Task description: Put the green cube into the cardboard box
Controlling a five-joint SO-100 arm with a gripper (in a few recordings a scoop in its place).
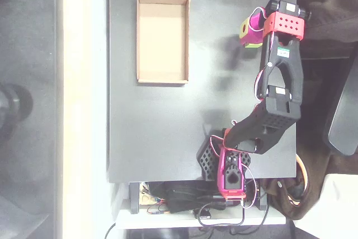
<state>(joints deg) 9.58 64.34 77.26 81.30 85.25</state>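
Note:
The cardboard box [162, 37] is a shallow tan tray lying open and empty at the table's back left. My gripper [249, 32] is magenta and hangs near the table's back right corner, well to the right of the box and pointing almost straight down. A yellow-green square patch shows at its left end. From above, the fingers blend with that patch, so how the jaws stand is unclear. No separate green cube shows on the table, and whether one sits under or in the gripper I cannot tell.
The arm's red wrist [285, 23] and black links [282, 82] run along the black table's [156, 132] right side down to the magenta base [230, 174] at the front edge. Cables [184, 200] lie just beyond that edge.

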